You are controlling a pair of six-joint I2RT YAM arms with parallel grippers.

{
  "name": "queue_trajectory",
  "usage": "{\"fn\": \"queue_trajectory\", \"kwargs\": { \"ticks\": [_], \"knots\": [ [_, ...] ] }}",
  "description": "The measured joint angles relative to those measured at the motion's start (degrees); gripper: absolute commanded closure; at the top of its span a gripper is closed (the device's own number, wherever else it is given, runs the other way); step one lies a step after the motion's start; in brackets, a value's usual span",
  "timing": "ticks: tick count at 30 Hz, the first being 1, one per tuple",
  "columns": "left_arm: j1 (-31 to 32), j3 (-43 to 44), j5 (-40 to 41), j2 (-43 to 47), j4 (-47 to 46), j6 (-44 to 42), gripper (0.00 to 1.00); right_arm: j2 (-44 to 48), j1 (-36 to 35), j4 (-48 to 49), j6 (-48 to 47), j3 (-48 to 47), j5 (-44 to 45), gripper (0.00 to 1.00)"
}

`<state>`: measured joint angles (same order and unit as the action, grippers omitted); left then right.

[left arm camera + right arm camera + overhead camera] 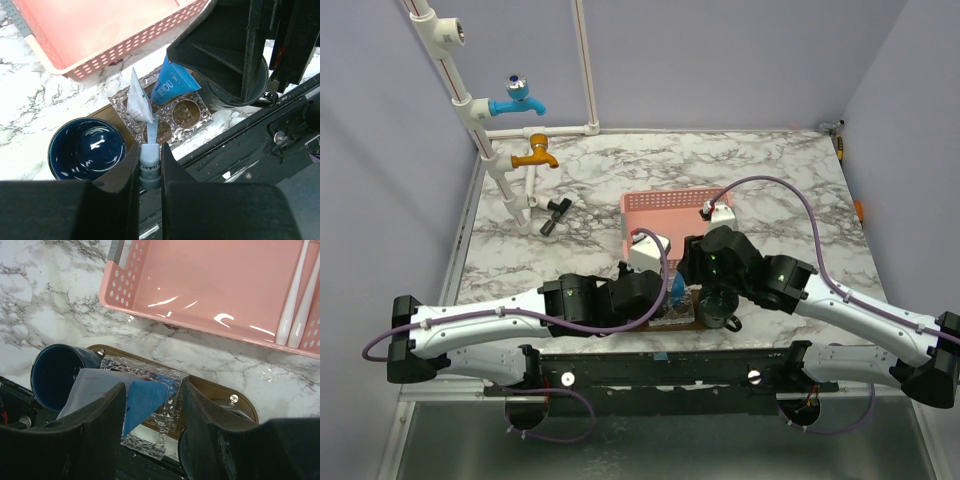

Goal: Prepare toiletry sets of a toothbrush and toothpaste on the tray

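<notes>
Left arm [490, 322] and right arm [865, 312] both reach inward and low, wrists meeting over the tray [215, 386] at the near table edge. Left gripper [150, 156] — jaws nearly closed, pinching the grey handle of a toothbrush. Right gripper [152, 390] — jaws apart, straddling the blue toothpaste [145, 401]; contact not discernible. Both tubes lean over a clear holder [200, 120] on the tray.

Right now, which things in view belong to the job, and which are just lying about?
Job: tray; blue tube; white tube; toothbrush in left gripper; two toothbrushes in basket; clear holder on tray.
Lying about: blue tap; orange tap; black knob; blue cup, probably.
</notes>
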<state>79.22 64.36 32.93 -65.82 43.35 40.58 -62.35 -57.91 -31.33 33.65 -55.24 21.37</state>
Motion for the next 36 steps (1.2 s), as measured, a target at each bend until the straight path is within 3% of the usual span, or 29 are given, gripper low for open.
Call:
{"fn": "queue_trajectory", "kwargs": {
  "ticks": [27, 36],
  "knots": [
    [3.4, -1.3, 4.8, -3.6, -2.1, 3.3, 1.00, 2.0, 0.0, 0.0, 1.3, 1.4, 0.0, 0.47],
    [3.7, -2.5, 5.7, -3.6, -2.0, 4.6, 0.88, 2.0, 0.0, 0.0, 1.3, 1.4, 0.0, 0.47]
  ]
}}
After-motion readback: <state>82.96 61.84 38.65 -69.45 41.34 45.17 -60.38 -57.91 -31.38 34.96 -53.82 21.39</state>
